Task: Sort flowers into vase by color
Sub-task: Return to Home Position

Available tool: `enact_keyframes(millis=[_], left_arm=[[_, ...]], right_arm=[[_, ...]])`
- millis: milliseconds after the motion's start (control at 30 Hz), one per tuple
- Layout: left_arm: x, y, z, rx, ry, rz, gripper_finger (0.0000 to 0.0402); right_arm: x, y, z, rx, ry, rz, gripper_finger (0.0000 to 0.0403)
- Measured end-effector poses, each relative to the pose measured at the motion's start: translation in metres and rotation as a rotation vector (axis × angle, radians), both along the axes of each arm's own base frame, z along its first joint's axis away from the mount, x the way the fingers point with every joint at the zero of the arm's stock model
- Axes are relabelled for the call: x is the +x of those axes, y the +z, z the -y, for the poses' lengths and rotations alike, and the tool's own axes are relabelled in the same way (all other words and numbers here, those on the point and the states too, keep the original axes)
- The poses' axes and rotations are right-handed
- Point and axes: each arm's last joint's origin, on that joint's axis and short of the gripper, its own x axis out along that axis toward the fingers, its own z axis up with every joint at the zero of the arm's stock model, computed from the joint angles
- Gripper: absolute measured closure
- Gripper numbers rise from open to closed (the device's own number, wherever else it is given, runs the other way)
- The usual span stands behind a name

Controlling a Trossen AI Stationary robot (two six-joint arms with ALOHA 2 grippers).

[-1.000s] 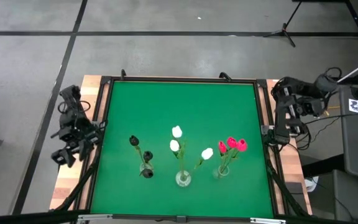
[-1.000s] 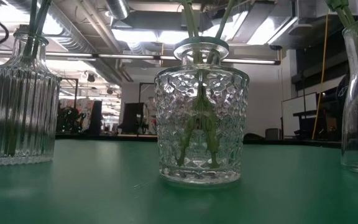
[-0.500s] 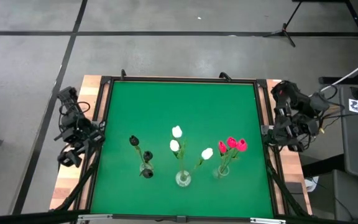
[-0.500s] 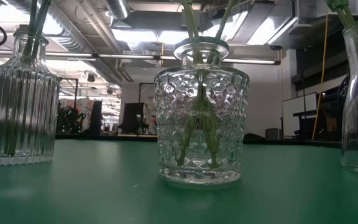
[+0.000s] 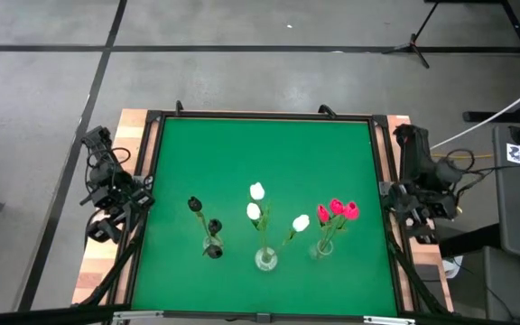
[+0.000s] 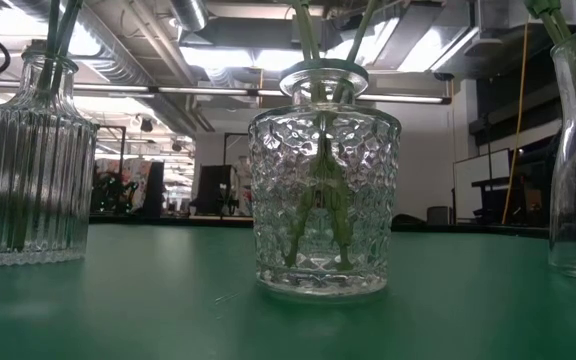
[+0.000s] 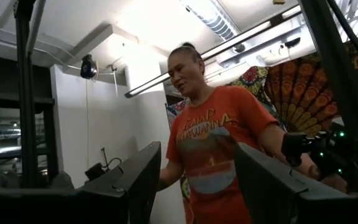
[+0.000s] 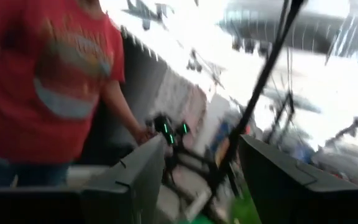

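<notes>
Nine artificial tulips [image 5: 254, 211], small bud heads on long thin green stems [image 6: 308, 35], sorted by colour into a row of clear glass vases [image 6: 323, 180] on the green table top [image 5: 260, 153]. Black tulips [image 5: 194, 205] in the end vase [image 5: 208, 242] nearest the left gripper [image 7: 196, 152]; white tulips [image 5: 257, 190] in the middle vase [image 5: 265, 262], about midway between both grippers; red-pink tulips [image 5: 337, 207] in the other end vase [image 5: 320, 250], nearest the right gripper [image 8: 202, 142]. All well apart from either gripper. Seen level from the table: ribbed, dimpled and plain glass, stems rising out of the necks. Long axes close to upright, heads uppermost, fanning slightly outward from each vase mouth; one white head [image 5: 301, 222] leaning toward the right gripper's side. Left arm [image 5: 108, 194] folded beside the table's edge, fingers about half open with nothing between them, facing a person [image 7: 213, 155] in an orange shirt. Right arm [image 5: 420, 185] off the opposite edge, fingers likewise about half open and holding nothing.
</notes>
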Motion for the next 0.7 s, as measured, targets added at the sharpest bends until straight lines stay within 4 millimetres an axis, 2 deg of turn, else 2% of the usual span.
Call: enact_keyframes(millis=[167, 300, 367, 533, 700], left_arm=[[0.000, 0.000, 0.000, -0.002, 0.000, 0.002, 0.0201], [0.000, 0.000, 0.000, -0.002, 0.002, 0.000, 0.0201], [0.000, 0.000, 0.000, -0.002, 0.004, 0.000, 0.0201], [0.001, 0.000, 0.000, -0.005, 0.018, -0.009, 0.0201], [0.003, -0.003, 0.001, 0.019, 0.057, -0.045, 0.0201]], right_arm=[[-0.002, -0.021, -0.011, 0.136, 0.139, 0.126, 0.0194], [-0.001, -0.038, -0.014, 0.270, 0.195, 0.038, 0.0194], [0.000, -0.039, -0.014, 0.299, 0.179, -0.004, 0.0194], [-0.001, -0.042, -0.016, 0.197, 0.171, 0.069, 0.0194], [0.003, -0.059, -0.023, 0.078, 0.107, -0.076, 0.0194]])
